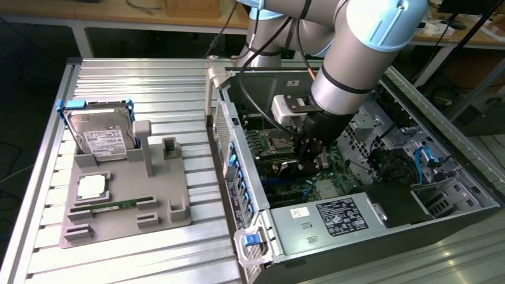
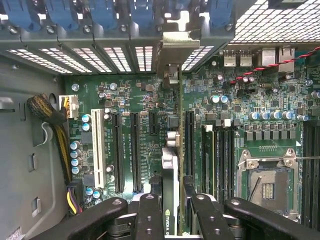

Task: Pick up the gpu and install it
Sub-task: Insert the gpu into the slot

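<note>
Desk: a ribbed metal desk carries a grey fixture and an open computer case.
Computer case: it lies along the desk's edge on the exterior view's right, with the motherboard facing up.
Arm: the arm reaches down into the case from the desk's far edge, its wrist over the middle of the motherboard.
Jaws: pinching the gpu, with 1 black finger against each flat side of the card.
Gpu position: inside the case, standing on edge between the jaws, above the long dark expansion slots. The wrist view looks along its upper edge, which carries a green logo.
Bracket: the silver bracket at the card's end sits at the case's rear wall, between perforated slot covers and under blue latches.
Seating: cannot tell whether the card's lower edge sits in a slot.
Neighbours: a white slot lies to 1 side of the card and the processor socket to the other.
Fixture: near the desk's edge on the exterior view's left. A hard drive stands upright at its far end, a silver square chip lies flat, and a green memory stick lies in a groove.
</note>
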Robot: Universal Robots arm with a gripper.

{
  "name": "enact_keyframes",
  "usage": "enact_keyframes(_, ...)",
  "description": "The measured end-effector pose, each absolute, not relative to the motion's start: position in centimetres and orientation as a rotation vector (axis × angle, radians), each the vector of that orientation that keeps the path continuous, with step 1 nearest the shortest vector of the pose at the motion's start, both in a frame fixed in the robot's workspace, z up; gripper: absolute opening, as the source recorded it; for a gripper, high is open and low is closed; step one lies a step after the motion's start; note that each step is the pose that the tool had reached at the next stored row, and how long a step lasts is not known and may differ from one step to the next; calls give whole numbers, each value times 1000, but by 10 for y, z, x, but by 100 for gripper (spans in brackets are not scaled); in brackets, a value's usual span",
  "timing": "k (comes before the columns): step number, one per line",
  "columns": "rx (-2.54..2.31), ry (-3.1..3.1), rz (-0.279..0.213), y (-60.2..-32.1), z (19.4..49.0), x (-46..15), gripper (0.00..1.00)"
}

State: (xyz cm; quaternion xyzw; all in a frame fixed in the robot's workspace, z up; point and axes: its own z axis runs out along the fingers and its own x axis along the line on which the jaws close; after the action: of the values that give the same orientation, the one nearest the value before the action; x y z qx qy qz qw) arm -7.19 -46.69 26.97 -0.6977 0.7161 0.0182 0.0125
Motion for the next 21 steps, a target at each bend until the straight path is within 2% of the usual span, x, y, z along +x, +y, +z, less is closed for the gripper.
enact_keyframes(21,-2218,2189,57,-467,270,-73,27)
